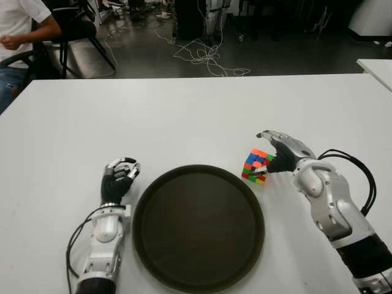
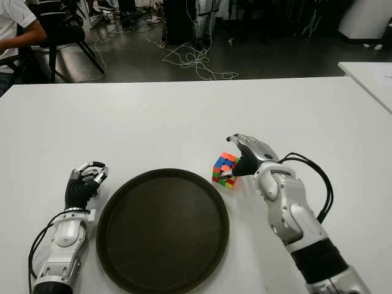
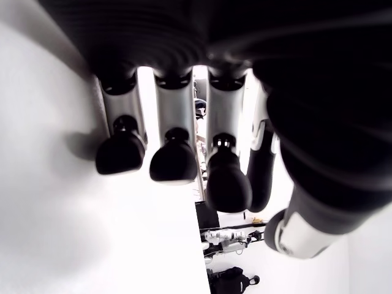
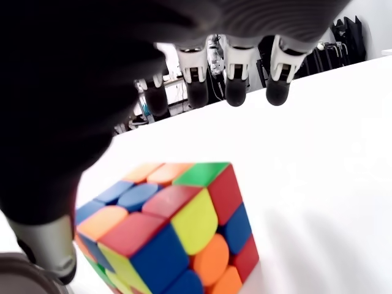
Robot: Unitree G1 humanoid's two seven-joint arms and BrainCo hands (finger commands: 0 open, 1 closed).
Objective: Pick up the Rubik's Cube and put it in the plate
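The Rubik's Cube (image 1: pixel 256 166) stands on the white table (image 1: pixel 184 116), just off the right rim of the round dark plate (image 1: pixel 199 236). My right hand (image 1: pixel 267 152) is at the cube from the right. Its fingers (image 4: pixel 236 86) stretch out over and past the cube's top without touching it, and the thumb (image 4: pixel 46 245) is down beside the cube's near side. The hand is open, not closed on the cube (image 4: pixel 168 233). My left hand (image 1: pixel 119 176) shows left of the plate, its fingers (image 3: pixel 174 160) curled and holding nothing. Nothing lies in the plate.
A person (image 1: pixel 18 30) sits on a chair beyond the table's far left corner. Cables (image 1: pixel 208 58) lie on the floor behind the table. The corner of another white table (image 1: pixel 376 67) shows at far right.
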